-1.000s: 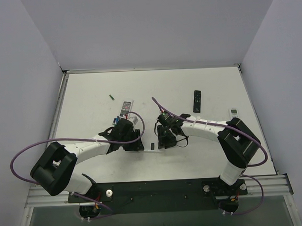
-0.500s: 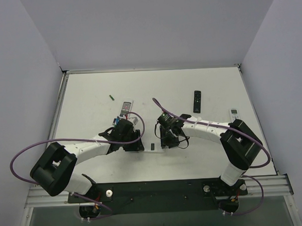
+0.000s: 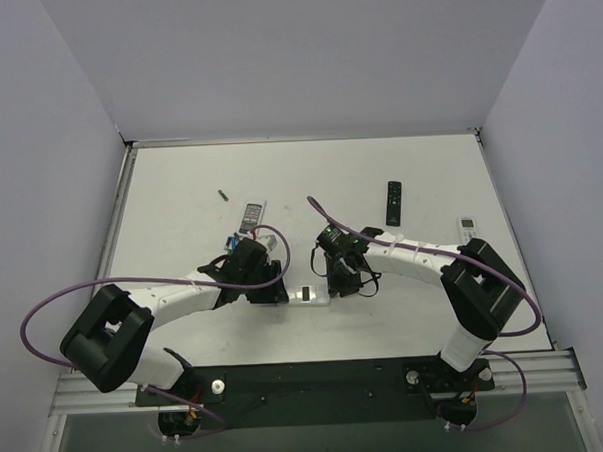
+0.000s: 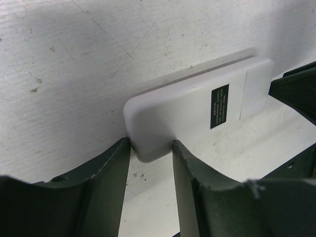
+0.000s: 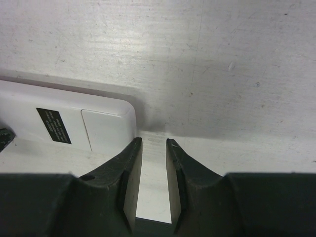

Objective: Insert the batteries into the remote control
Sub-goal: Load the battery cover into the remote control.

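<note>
Remote control [image 3: 309, 294], the small white rectangular plastic one, lay back-up on the pale grey tabletop [image 3: 180, 191] between my two arms. My left pincer [image 4: 150, 148] stood about half open, seemingly clamped on just one rounded end. My right pincer [image 5: 153, 145] was nearly closed on nothing, beside the smooth white battery cover [image 5: 106, 131], still on. I judged a push on that cover could pivot the remote control out of so shallow a hold, or the fingers could skate off. One thin green battery [image 3: 223, 195] lay well apart.
</note>
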